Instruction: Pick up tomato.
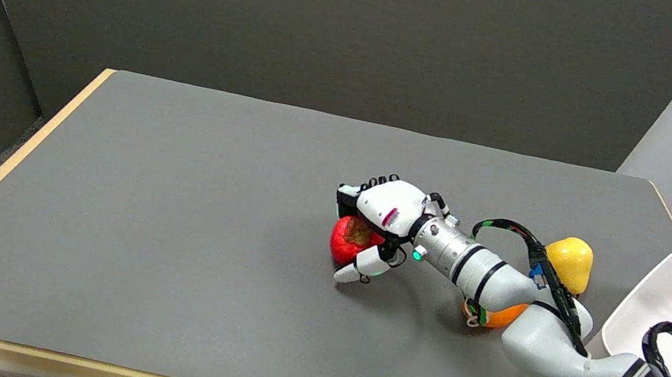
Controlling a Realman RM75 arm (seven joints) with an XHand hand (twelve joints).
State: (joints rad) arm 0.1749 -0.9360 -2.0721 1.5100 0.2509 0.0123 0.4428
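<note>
Grey table (pixel 166 221) against a dark wall; near its middle a red tomato (pixel 346 239), with a yellow pear (pixel 570 260), an orange (pixel 502 315) and a white bin (pixel 662 318) further right. Could roll away sideways if squeezed off-centre. Right hand (pixel 381 223) draped over tomato, fingers curled around, apparently gripping.

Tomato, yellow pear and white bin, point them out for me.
tomato (pixel 345 242), head view, its red left side.
yellow pear (pixel 570 260), head view, its middle.
white bin (pixel 646 295), head view, its left rim.
</note>
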